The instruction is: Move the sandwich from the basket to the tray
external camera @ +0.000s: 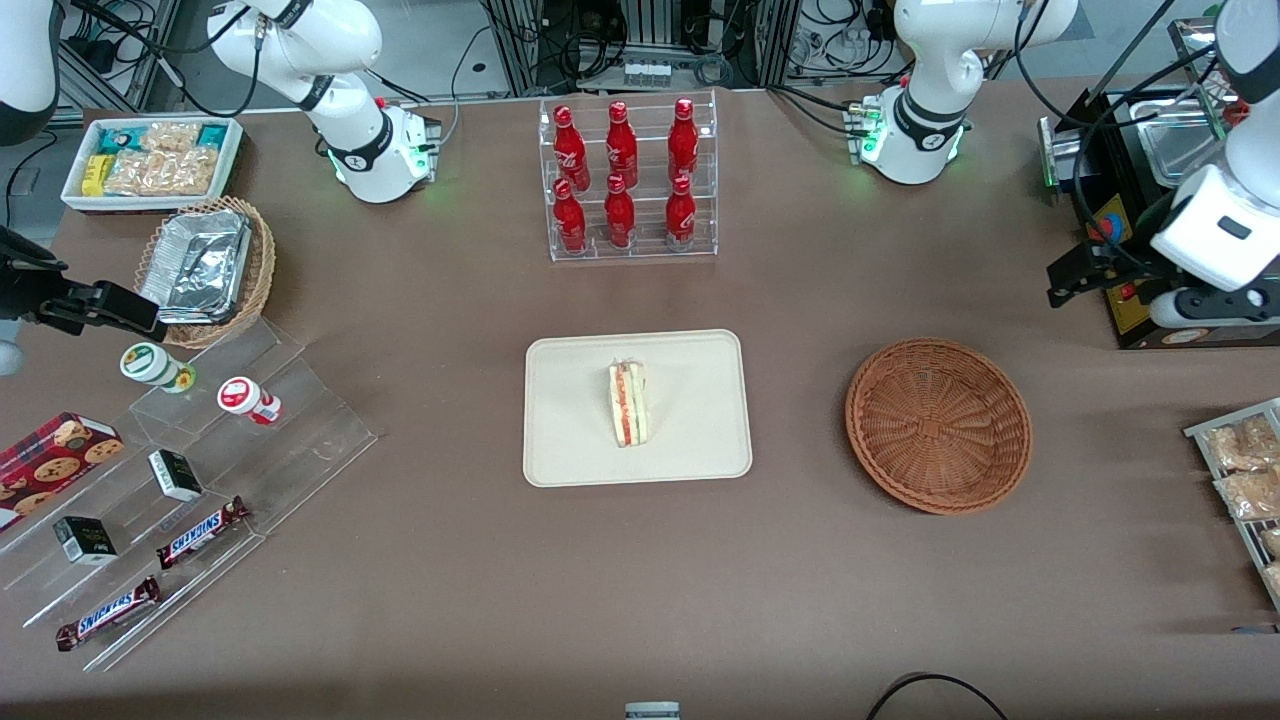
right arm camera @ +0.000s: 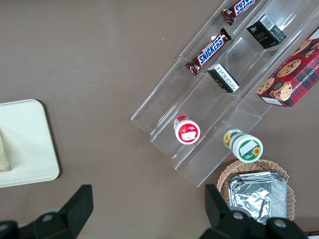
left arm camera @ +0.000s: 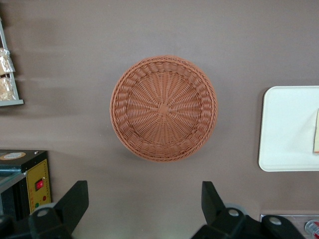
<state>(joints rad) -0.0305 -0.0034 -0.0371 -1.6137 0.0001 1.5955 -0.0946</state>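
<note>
Left arm raised at the working arm's end of the table, wrist pointing roughly straight down. Gripper [left arm camera: 144, 206] hangs high above the tabletop, fingers [left arm camera: 75, 199] spread wide, nothing between them. Looks fully open, though the gripper's base is partly cropped.

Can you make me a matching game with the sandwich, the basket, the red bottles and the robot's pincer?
Things:
1. sandwich
2. basket
3. red bottles
4. pincer

Places or states:
A. standing in a clear rack
B. open, holding nothing, raised above the table near the basket
C. lying on the cream tray
D. empty, on the brown table

Pairs: 1-C, 2-D, 3-A, 4-B
</note>
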